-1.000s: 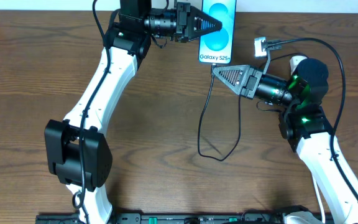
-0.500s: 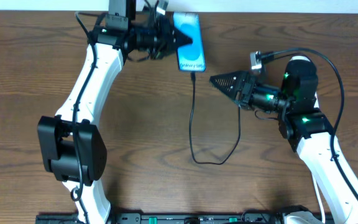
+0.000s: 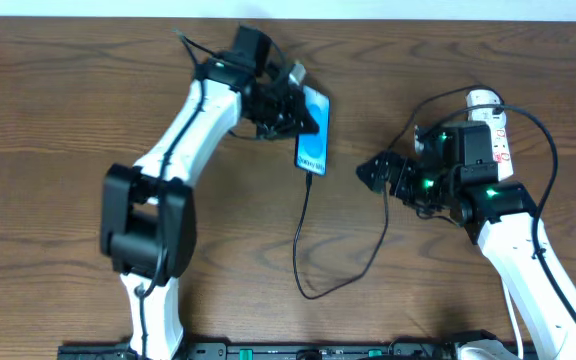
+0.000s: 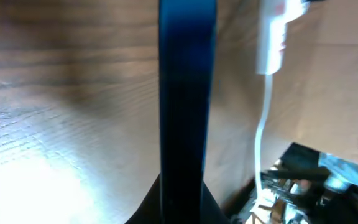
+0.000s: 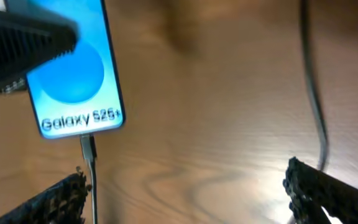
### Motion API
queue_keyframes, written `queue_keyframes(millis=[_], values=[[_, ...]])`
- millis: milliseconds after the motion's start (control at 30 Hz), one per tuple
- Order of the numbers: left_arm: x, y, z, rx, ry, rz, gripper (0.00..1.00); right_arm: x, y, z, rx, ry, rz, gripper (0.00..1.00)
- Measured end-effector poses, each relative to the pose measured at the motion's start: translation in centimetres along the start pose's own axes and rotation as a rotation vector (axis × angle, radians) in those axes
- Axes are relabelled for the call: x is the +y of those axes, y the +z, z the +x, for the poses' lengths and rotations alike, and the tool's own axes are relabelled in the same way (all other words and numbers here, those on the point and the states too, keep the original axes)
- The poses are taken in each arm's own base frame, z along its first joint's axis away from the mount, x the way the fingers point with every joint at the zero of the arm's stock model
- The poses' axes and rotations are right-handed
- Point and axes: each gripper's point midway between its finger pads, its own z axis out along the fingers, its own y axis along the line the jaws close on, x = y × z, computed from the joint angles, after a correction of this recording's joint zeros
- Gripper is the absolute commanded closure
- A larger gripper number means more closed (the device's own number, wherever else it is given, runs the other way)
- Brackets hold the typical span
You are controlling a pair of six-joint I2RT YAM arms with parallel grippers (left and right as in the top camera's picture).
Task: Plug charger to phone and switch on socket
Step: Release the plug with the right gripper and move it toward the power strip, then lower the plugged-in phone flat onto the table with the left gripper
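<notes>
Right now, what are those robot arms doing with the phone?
The left pincer grips the phone. The black charger cable is plugged into the phone's bottom edge. The right pincer is open and empty, near the cable. The white power strip lies by that arm, with neither pincer on it.

Bare gap between phone and right gripper; charger (slack) below

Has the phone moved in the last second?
Yes: the phone in the left tool came away from the table's far edge toward its middle.
</notes>
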Motion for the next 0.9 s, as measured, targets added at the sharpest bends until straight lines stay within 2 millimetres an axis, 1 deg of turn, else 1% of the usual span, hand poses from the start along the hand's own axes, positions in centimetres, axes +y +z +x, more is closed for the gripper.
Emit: queue_keyframes(millis=[100,167,233,500,633,800,900], values=[[2.4,2.2,0.4,0.045,-0.031,-0.027,0.93,-1.3,0.0,0.5,0.009,-0.001,0.066,0.01],[4.0,3.3,0.5,0.061,-0.049,-0.044,0.93,-2.1,-0.1,0.5,0.006,-0.005,0.105,0.01],[5.0,4.1,0.6,0.075,-0.067,-0.056,0.93,-2.5,-0.2,0.4,-0.004,-0.010,0.132,0.01],[6.0,5.2,0.1,0.069,-0.055,-0.054,0.93,-3.7,-0.4,-0.3,-0.044,-0.021,0.199,0.01],[6.4,5.7,-0.2,0.066,-0.051,-0.052,0.93,-3.9,-0.4,-0.5,-0.053,-0.021,0.212,0.01],[6.1,6.1,-0.7,0.047,-0.021,-0.043,0.93,-4.0,-0.5,-0.6,-0.056,-0.022,0.218,0.01],[5.9,6.3,-0.7,0.046,-0.016,-0.049,0.93,-4.0,-0.5,-0.6,-0.058,-0.022,0.221,0.01]])
